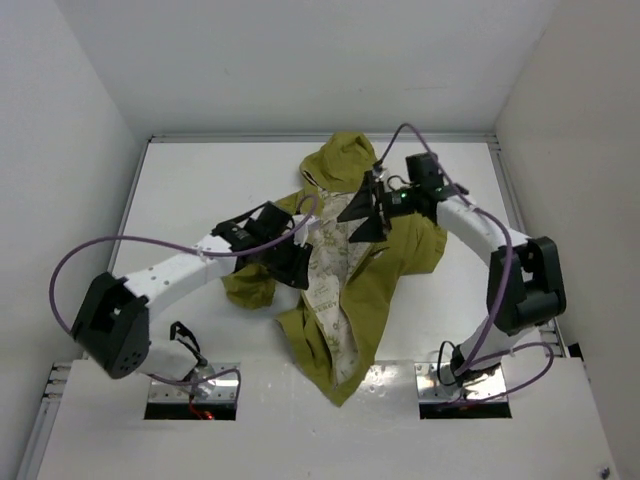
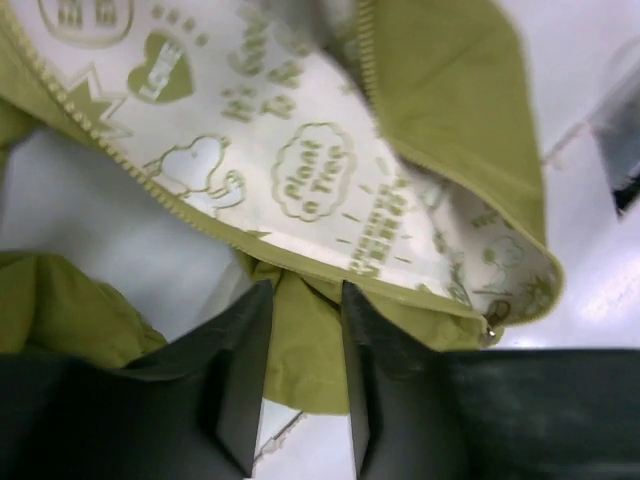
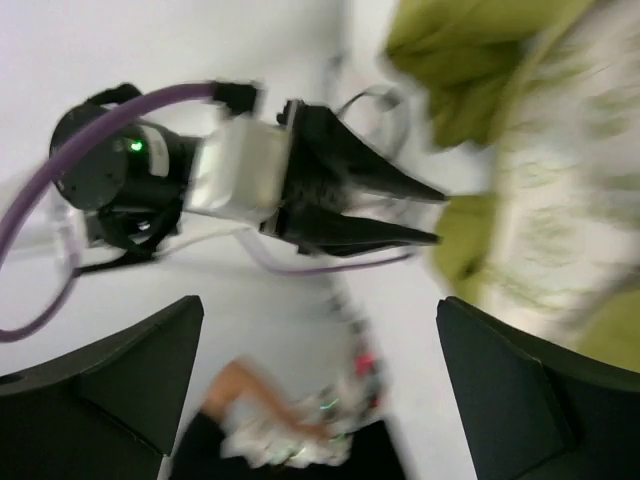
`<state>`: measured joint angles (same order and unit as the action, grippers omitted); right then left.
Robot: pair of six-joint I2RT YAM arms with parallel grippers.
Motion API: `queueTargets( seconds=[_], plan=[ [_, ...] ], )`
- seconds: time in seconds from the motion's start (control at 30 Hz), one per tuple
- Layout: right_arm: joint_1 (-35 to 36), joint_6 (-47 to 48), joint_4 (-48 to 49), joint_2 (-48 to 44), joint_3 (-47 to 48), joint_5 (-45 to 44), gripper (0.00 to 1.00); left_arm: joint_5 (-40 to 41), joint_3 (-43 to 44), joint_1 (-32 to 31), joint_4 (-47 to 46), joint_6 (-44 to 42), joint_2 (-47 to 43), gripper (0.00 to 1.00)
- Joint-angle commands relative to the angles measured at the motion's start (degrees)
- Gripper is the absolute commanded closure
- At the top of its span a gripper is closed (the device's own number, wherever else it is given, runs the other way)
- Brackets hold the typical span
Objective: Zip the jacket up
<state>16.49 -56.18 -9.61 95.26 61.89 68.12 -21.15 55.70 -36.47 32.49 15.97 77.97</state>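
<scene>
The jacket [image 1: 345, 290] is mid-table [image 1: 200, 180], lying open with the cream doodle lining up and the hood toward the far wall. Left claw [image 1: 297, 262] is at the jacket's left front edge, jaws narrow and still open over a fold of olive fabric – zipper teeth [image 2: 130, 170] run just above it. Right claw [image 1: 362, 215] hangs over the chest near the hood, jaws wide, holding nothing – its wrist view is blurred.
</scene>
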Motion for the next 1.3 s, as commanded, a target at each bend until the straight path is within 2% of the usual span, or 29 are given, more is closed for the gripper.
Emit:
queueTargets(
  seconds=[0.0,0.1,0.2,0.3,0.53,0.63,0.77,0.8,0.87,0.9,0.97,1.0,1.03,1.07,1.13,1.17,1.2,1.23,1.27],
  plan=[
    [-2.25,32.68,-38.97,-4.74,8.15,-15.63,0.01,4.8,1.68,-0.62,-0.32,2.14,8.03,0.65],
    [-1.47,36.75,-40.41,-8.07,6.23,-18.97,0.01,6.11,7.11,-0.62,0.99,3.36,16.82,0.82],
    [-0.23,42.79,-42.5,-12.72,3.51,-24.69,0.01,7.61,10.47,-0.1,1.52,4.42,22.38,0.87],
    [-0.06,44.75,-43.73,-17.37,1.75,-27.5,0.01,8.14,13.29,0.52,0.31,5.56,28.71,0.91],
    [-0.14,52.57,-45.06,-22.92,-1.06,-27.61,0.01,8.75,20.22,6.31,-11.81,8.55,38.46,0.93],
    [-0.23,53.81,-44.36,-23.63,-2.56,-25.5,0.01,11.64,29.7,8.6,-13.59,8.03,44.86,0.93],
    [-0.06,54.43,-42.87,-22.84,-2.3,-21.46,0.05,10.44,42.53,9.93,-13.59,6.28,48.59,0.93],
    [-0.23,54.6,-42.17,-22.67,-2.12,-21.1,0.06,9.64,42.56,10.45,-13.59,5.57,48.59,0.87],
    [0.47,53.47,-40.25,-22.14,-1.59,-21.01,0.08,5.62,39.94,10.45,-17.34,5.04,44.74,0.77],
    [0.73,52.07,-39.1,-22.05,-1.86,-21.01,0.1,4.63,33.48,10.45,-19.55,5.04,38.54,0.64],
    [2.31,49.34,-33.16,-22.05,-3.6,-22.84,0.14,3.22,25.64,10.45,-26.73,5.57,30.52,0.58],
    [3.1,44.89,-30.93,-22.57,-4.49,-23.55,0.14,4.09,17.85,10.45,-28.95,6.18,26.13,0.55],
    [5.98,43.63,-28.74,-22.58,-6.5,-24.95,0.15,5.05,14.99,10.45,-30.19,6.18,17.91,0.48],
    [7.66,41.79,-23.41,-22.58,-6.69,-27.14,0.15,7.15,13.31,10.45,-27.68,6.18,14.87,0.48],
    [13.44,42.38,-21.6,-21.44,-6.17,-32.13,0.17,12.5,13.99,10.45,-19.71,7.93,11.34,0.48],
    [17.66,44.99,-22.29,-18.04,-4.34,-34.26,0.19,15.84,13.99,11.06,-11.48,7.42,8.8,0.48],
    [19.09,46.59,-22.39,-16.53,-3.1,-37.85,0.19,16.57,13.99,11.59,-9.31,6.8,6.77,0.49],
    [21.89,46.52,-22.13,-15.12,-2.57,-38.06,0.19,16.58,10.25,12.73,-8.42,6.8,4.05,0.49],
    [23.57,45.91,-22.3,-9.97,0.31,-38.06,0.21,17.53,7.87,13.26,-8.41,6.01,0.81,0.49]
  ],
)
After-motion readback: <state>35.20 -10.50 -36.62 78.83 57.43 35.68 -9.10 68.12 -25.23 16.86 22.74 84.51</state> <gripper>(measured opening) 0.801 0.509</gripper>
